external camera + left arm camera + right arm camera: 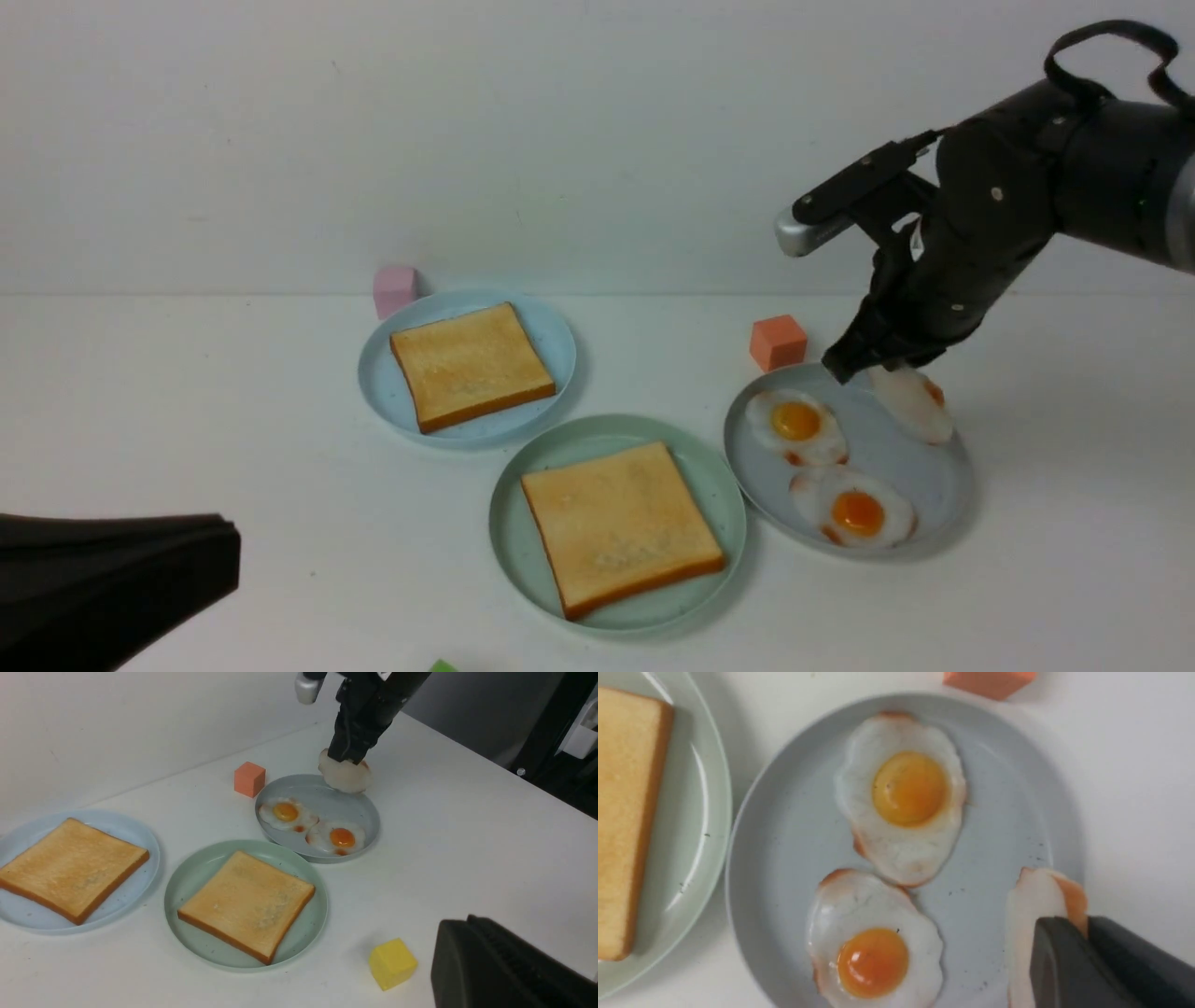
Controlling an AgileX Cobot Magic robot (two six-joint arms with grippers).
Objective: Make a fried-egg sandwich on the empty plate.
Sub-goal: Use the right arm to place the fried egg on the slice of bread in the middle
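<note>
Tabletop: toast on mint plate, two eggs on grey plate, right pincer tight on third egg

Black right arm with pale screws, probably cable-looped.

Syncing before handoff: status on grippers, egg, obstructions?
Left gripper shut, empty. Right gripper shut on fried egg, tilted at grey-blue plate rim. Mint-green plate holds one toast. Two other eggs lie between.
</note>
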